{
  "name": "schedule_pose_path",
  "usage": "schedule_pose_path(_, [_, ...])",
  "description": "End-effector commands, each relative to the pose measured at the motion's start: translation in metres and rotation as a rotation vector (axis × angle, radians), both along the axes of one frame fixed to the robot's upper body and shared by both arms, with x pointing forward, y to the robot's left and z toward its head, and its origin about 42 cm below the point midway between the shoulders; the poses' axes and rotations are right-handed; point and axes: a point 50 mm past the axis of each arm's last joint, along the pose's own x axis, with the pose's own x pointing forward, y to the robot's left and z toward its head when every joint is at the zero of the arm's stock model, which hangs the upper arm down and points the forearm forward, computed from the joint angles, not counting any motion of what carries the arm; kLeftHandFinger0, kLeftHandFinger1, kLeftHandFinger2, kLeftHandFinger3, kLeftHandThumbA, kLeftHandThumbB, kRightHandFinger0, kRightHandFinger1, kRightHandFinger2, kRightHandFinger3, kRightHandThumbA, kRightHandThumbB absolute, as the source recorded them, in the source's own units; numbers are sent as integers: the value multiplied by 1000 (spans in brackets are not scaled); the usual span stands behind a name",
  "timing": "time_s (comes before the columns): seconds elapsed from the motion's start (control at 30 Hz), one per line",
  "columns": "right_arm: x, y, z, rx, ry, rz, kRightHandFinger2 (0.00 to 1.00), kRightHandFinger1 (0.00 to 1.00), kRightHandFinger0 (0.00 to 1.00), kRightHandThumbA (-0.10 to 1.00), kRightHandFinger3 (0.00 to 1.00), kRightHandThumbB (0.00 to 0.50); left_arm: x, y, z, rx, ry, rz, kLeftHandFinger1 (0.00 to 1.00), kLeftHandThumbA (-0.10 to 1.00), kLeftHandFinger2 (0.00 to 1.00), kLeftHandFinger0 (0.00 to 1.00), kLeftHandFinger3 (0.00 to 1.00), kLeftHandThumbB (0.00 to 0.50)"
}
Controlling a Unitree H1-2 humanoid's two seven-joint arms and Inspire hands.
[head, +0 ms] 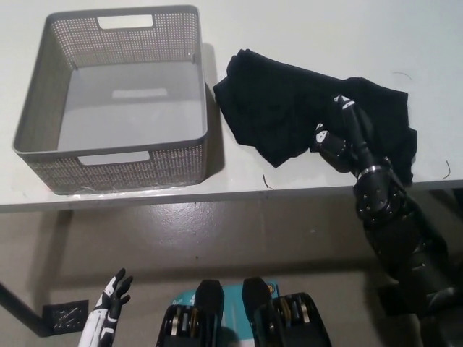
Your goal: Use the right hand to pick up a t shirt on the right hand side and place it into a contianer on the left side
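Under the black right robot hand [338,134] the t shirt [304,116] is soft matt black cloth, rumpled into folds. The robot hand itself looks like hard, slightly glossy plastic with small white marks. Well to its left, the container [43,163] is grey matt plastic with finely perforated walls and a smooth floor. The surface [318,32] is smooth, pale and matt.

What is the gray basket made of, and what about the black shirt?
The gray basket looks like hard plastic: its walls stand stiff, are punched with tiny holes, and have moulded handle slots, with a smooth matte floor. The black shirt looks like soft knit cloth, maybe cotton: it lies in floppy folds and wrinkles, with no shine. The right hand rests on it.
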Motion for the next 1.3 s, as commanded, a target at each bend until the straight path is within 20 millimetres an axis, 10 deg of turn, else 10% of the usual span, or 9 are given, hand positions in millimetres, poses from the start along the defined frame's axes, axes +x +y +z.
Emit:
schedule_pose_path(0.0, [5, -10, 16, 104, -121, -80, 694, 382, 0, -100, 719, 83, 3, 2, 8, -3, -46, -21, 985, 966, 958, 1000, 1000, 250])
schedule_pose_path(0.27, [14, -5, 37, 272, -110, -111, 582, 277, 0, -100, 550, 112, 1, 2, 5, 10, -37, -9, 970, 980, 950, 1000, 1000, 261])
schedule_pose_path(0.5, [22, 18, 99, 746, -137, -79, 481, 43, 0, -100, 528, 84, -1, 0, 4, 3, -21, -10, 971, 974, 949, 1000, 1000, 263])
schedule_pose_path(0.67, [24, 33, 162, 963, -161, -51, 480, 32, 0, -100, 509, 90, -2, 0, 1, -6, -14, -19, 985, 979, 960, 1000, 1000, 266])
schedule_pose_path(0.7, [23, 32, 162, 965, -159, -52, 588, 123, 0, -100, 606, 154, -2, 0, 0, -5, -13, -20, 985, 979, 960, 1000, 1000, 266])
schedule_pose_path(0.8, [28, 35, 223, 1053, -203, -46, 464, 11, 0, -100, 472, 86, -1, -1, -1, 15, -11, -17, 972, 1000, 948, 1000, 1000, 290])
schedule_pose_path(1.27, [25, 55, 292, 1075, -214, 56, 519, 106, 0, -100, 525, 87, 0, -4, -1, 33, 18, -41, 986, 1000, 955, 1000, 1000, 322])
